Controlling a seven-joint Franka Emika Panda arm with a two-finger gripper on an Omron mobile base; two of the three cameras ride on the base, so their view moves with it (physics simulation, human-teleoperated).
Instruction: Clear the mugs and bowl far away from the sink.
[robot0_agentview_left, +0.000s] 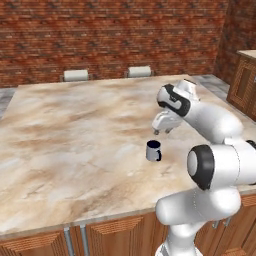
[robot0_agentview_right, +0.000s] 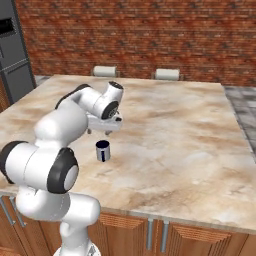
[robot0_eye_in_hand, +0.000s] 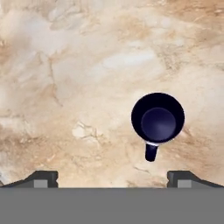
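Marble-patterned countertop (robot0_agentview_left: 75, 135), one dark blue mug (robot0_agentview_left: 153, 150) upright set back from the front edge, handle toward the robot's base. Gripper (robot0_agentview_left: 161, 131) poised above and just behind the mug, jaws spread wide, nothing between them. From the hand camera, mug (robot0_eye_in_hand: 157, 117) seen straight down its mouth, sitting right of centre between the two fingertips (robot0_eye_in_hand: 43, 179), handle pointing down the frame toward the hand. No sink, bowl or second mug to be made out in these pictures.

Likely trouble from here: a straight descent with the mug off-centre, one finger landing on the rim and tipping or skating the light mug across the smooth stone. Also possible: a finger catching the handle and spinning the mug out of the grasp.
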